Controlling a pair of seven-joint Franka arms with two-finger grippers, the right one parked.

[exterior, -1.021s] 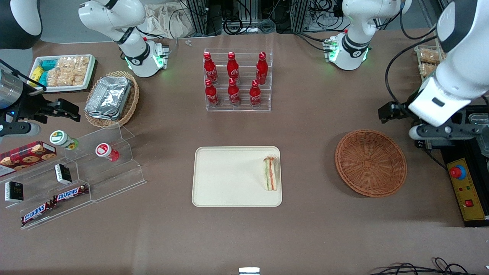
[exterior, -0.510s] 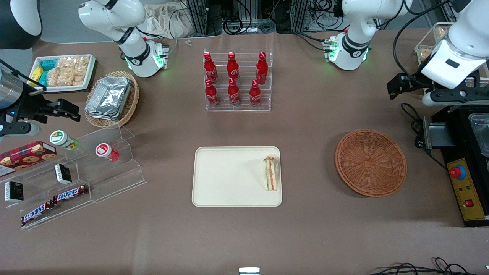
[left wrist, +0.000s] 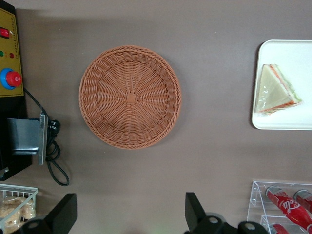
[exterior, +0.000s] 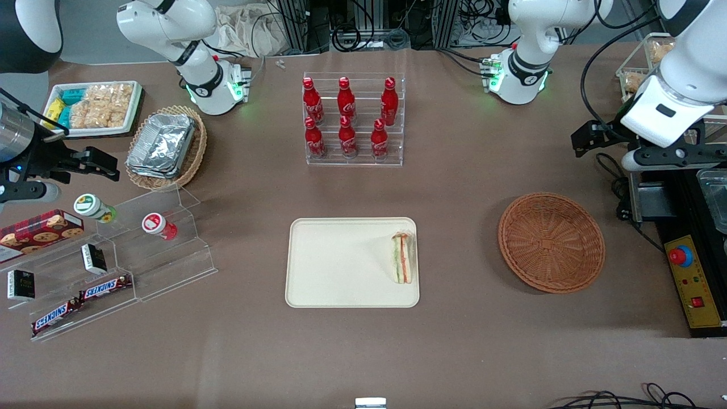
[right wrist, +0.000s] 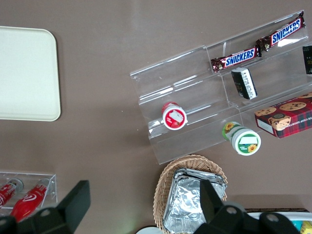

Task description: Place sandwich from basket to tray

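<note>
The sandwich (exterior: 402, 258) lies on the cream tray (exterior: 341, 261), at the edge toward the working arm's end. It also shows in the left wrist view (left wrist: 277, 90) on the tray (left wrist: 292, 53). The round reddish-brown basket (exterior: 551, 241) is empty and shows whole in the left wrist view (left wrist: 129, 96). My left gripper (exterior: 590, 139) hangs high above the table, farther from the front camera than the basket. It is open and empty, its fingers wide apart (left wrist: 129, 214).
A clear rack of red cola bottles (exterior: 352, 119) stands farther from the front camera than the tray. A black and yellow control box with a red button (exterior: 690, 278) sits beside the basket. A tan basket of foil trays (exterior: 164, 145) and an acrylic snack shelf (exterior: 113, 261) lie toward the parked arm's end.
My left gripper has risen and drawn away from the basket, farther from the front camera, then settled slightly back. The sandwich, tray and basket have not moved.
</note>
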